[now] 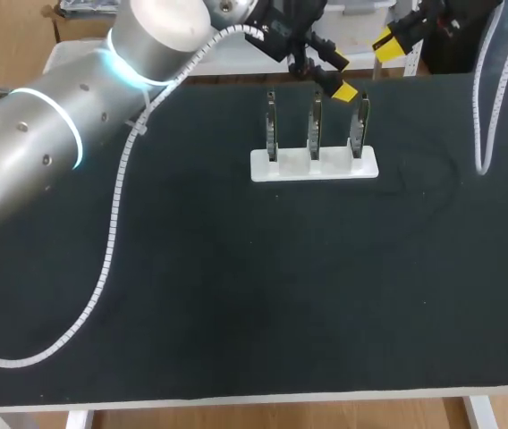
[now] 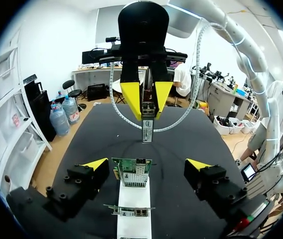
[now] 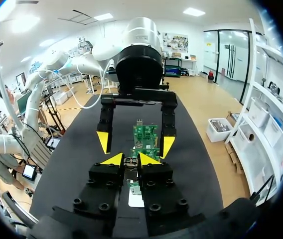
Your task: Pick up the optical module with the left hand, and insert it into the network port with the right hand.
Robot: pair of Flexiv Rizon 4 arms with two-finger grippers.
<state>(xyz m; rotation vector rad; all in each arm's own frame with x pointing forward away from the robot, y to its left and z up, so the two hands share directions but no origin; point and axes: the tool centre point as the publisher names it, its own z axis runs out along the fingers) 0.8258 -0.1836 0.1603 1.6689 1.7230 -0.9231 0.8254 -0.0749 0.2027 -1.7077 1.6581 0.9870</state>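
Note:
The optical module (image 2: 147,122), a slim metal bar, hangs down from my right gripper (image 2: 147,102), which is shut on its upper end above the table's far side. In the right wrist view that gripper (image 3: 130,159) pinches the module (image 3: 130,163) between its yellow tips. Three green circuit boards (image 1: 315,130) with network ports stand upright in a white holder (image 1: 315,164). My left gripper (image 1: 325,79) hovers open over the far boards. The nearest board (image 2: 131,173), with its port cage, lies between its spread fingers without touching them. The right wrist view shows the left gripper (image 3: 135,143) facing it, over the boards (image 3: 145,135).
A black mat (image 1: 236,286) covers the table. A white ribbed cable (image 1: 115,206) trails from my left arm across the mat's left side, and another cable (image 1: 485,116) hangs at the far right. The holder sits near the far edge.

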